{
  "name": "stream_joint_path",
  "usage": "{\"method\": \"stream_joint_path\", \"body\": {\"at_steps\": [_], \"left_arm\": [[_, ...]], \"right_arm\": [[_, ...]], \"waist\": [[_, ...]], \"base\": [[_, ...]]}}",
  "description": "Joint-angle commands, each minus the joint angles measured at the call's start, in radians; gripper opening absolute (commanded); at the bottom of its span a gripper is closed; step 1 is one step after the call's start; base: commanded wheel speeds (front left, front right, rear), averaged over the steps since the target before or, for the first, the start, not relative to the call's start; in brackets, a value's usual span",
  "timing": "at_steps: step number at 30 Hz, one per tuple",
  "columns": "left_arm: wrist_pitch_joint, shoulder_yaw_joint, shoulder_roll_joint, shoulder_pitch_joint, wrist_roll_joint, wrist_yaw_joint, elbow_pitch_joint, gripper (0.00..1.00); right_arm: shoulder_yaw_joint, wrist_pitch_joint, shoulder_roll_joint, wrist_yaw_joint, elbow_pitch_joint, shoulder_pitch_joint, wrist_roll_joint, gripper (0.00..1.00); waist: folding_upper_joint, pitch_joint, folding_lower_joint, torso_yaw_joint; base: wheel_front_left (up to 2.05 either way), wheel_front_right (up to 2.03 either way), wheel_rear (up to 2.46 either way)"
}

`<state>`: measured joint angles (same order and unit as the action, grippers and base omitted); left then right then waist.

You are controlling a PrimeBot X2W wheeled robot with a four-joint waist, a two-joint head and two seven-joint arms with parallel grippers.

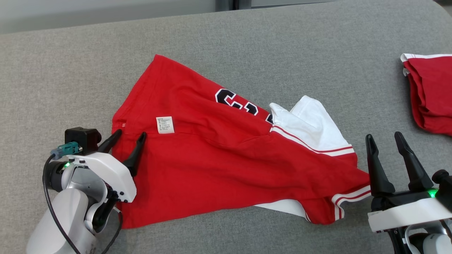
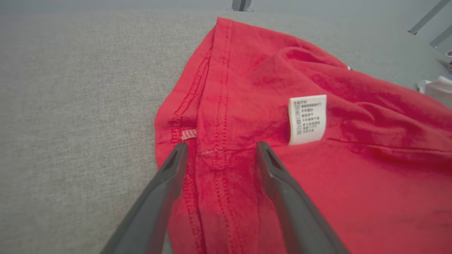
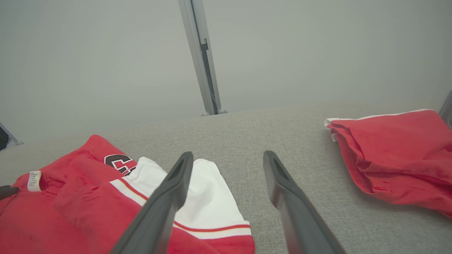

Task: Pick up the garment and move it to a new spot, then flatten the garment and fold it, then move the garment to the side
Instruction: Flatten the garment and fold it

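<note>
The head camera looks steeply down on the whole garment point(image 1: 219, 169), the left wrist camera sits close at its hem point(image 2: 215, 106), the right wrist camera looks low across its white sleeve point(image 3: 208, 201); all share the care label point(image 1: 165, 125).

The black lettering point(image 1: 226, 98) on the shirt point(image 1: 212, 158) is half buried under a fold. The label point(image 1: 165, 125) print is too small to be read. At 3 o'clock, a second red cloth point(image 1: 430, 95), perhaps shorts, is cut off by the edge.

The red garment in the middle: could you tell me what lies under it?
The grey surface runs under the red garment; a white layer peeks out below. Anything else beneath is covered.
</note>
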<state>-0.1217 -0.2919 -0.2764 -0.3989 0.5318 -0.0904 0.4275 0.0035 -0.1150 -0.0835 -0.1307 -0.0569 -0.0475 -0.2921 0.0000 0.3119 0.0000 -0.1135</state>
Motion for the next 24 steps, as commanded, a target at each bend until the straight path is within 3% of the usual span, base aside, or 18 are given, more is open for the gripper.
{"method": "stream_joint_path", "body": {"at_steps": [1, 7, 8, 10, 12, 13, 24], "left_arm": [[0.006, -0.002, -0.008, -0.024, 0.007, -0.008, 0.013, 1.0], [0.018, -0.028, -0.008, -0.05, 0.017, -0.025, 0.064, 1.0], [0.019, -0.032, -0.008, -0.051, 0.02, -0.025, 0.071, 0.95], [0.033, -0.037, -0.009, -0.056, 0.02, -0.029, 0.074, 0.43], [0.047, -0.042, -0.01, -0.058, 0.017, -0.03, 0.078, 0.04], [0.051, -0.044, -0.01, -0.059, 0.016, -0.029, 0.08, 0.0], [0.088, -0.067, -0.019, -0.067, -0.004, -0.026, 0.038, 0.0]], "right_arm": [[-0.004, -0.009, -0.001, 0.0, -0.001, -0.01, 0.002, 1.0], [-0.002, -0.012, -0.003, 0.0, 0.009, -0.023, 0.008, 1.0], [-0.003, -0.011, -0.003, 0.0, 0.011, -0.023, 0.009, 1.0], [-0.005, -0.008, -0.001, 0.0, 0.013, -0.019, 0.009, 1.0], [-0.008, -0.007, 0.001, 0.0, 0.015, -0.016, 0.009, 1.0], [-0.008, -0.007, 0.001, 0.0, 0.016, -0.015, 0.009, 1.0], [-0.036, 0.02, -0.033, 0.0, 0.054, -0.066, 0.004, 1.0]], "waist": [[0.0, 0.005, 0.0, -0.001], [0.0, 0.012, 0.0, -0.003], [0.0, 0.012, 0.0, -0.002], [0.0, 0.012, 0.0, -0.002], [0.0, 0.012, 0.0, -0.001], [0.0, 0.012, 0.0, 0.0], [0.0, 0.023, 0.0, 0.03]], "base": [[0.0, 0.0, 0.0], [0.0, 0.0, 0.0], [0.0, 0.0, 0.0], [0.0, 0.0, 0.0], [0.0, 0.0, 0.0], [0.0, 0.0, 0.0], [0.0, 0.0, 0.0]]}}
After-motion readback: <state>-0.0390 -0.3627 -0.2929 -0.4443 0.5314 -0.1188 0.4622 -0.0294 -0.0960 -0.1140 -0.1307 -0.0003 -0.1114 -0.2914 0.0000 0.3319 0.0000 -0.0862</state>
